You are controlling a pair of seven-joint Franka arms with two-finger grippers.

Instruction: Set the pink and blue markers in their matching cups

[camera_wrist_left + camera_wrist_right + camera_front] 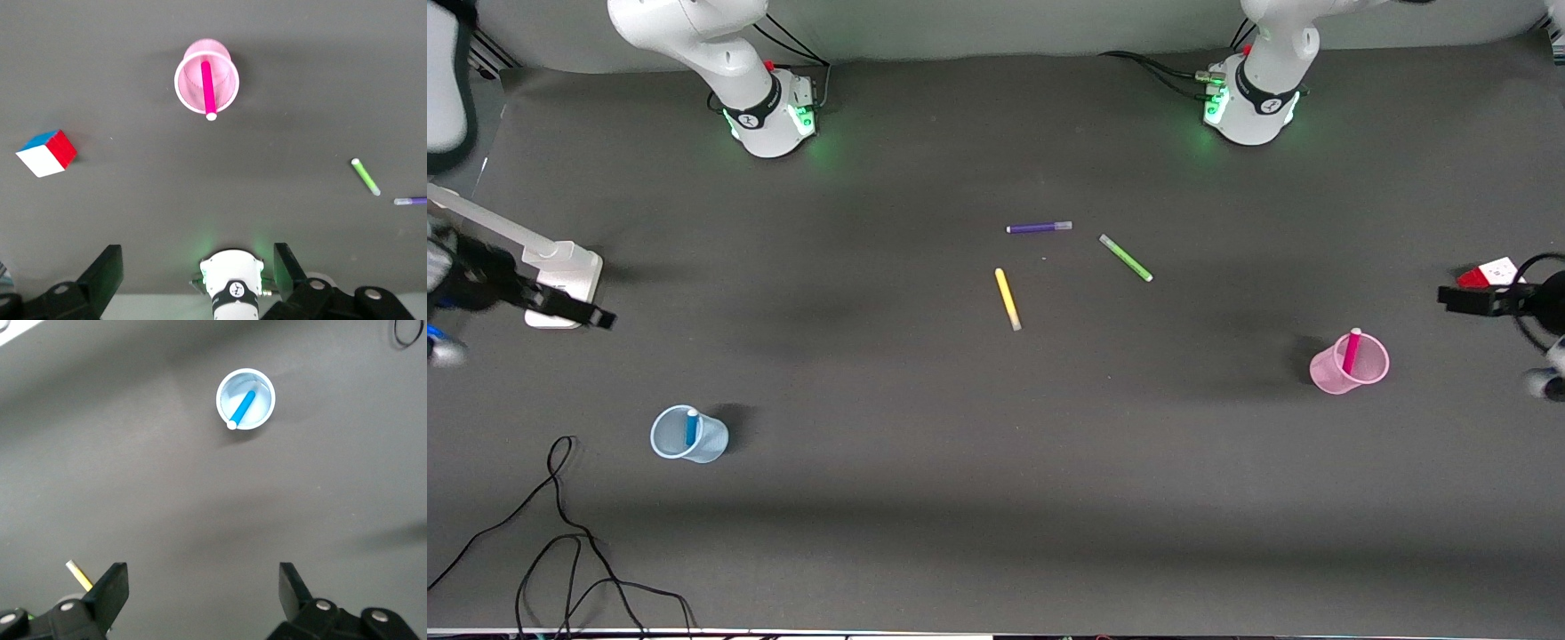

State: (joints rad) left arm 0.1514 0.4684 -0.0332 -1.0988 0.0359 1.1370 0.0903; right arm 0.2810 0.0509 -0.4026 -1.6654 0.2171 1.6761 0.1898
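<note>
Now, line by line:

Left gripper (193,283): black fingers spread wide with nothing between them, held in the air over the left arm's end of the table, near the pale pink translucent plastic cup (206,81).

Right gripper (203,597): black fingers likewise spread wide and empty, held in the air over the right arm's end of the table, near the pale blue translucent plastic cup (245,399).

Writing: no readable brand or label on the markers or cups; the round emblems on the arm bases are too small to read.

Pink marker (1352,350): the magenta felt-tip stands in the pink cup (1350,364), long axis tilted, upper end leaning on the rim.

Blue marker (691,428): the bright blue felt-tip stands in the blue cup (688,436), tilted, upper end against the rim.

Others: the slim purple marker (1040,228), green marker (1126,258) and yellow marker (1008,299) lie flat mid-table, apart from one another; yellow is nearest the front camera.

Views: the left wrist view alone shows the colour cube (47,153) clearly, with white, red and blue faces; the right wrist view catches only the yellow marker's tip (78,574); the front view shows a black cable (560,551) looping near the front camera.
</note>
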